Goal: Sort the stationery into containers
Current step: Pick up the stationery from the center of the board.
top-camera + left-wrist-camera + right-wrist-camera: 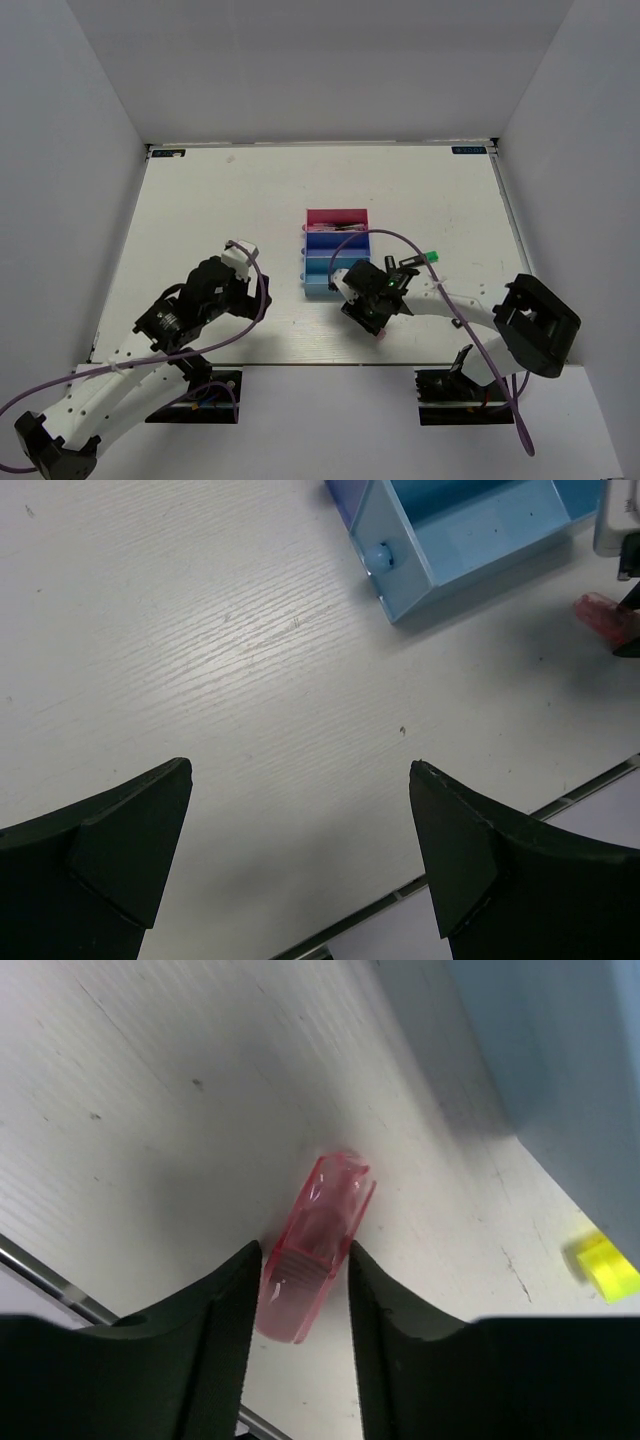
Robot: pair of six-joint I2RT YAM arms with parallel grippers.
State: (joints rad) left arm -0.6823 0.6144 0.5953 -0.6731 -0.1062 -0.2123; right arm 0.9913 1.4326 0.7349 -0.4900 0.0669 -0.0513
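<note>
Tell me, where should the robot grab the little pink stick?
By its ribbed end, squeezing the two long sides. The pink stick lies flat on the table, so coming down from above looks best. The right gripper has a finger against each side.

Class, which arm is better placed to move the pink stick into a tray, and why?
Right: the right tool grips the pink stick; the left tool is open, away from it.

You see a white table with faint wood grain, boxed in by plain white walls. A small black label marks its far left corner, and a second label its far right.
</note>
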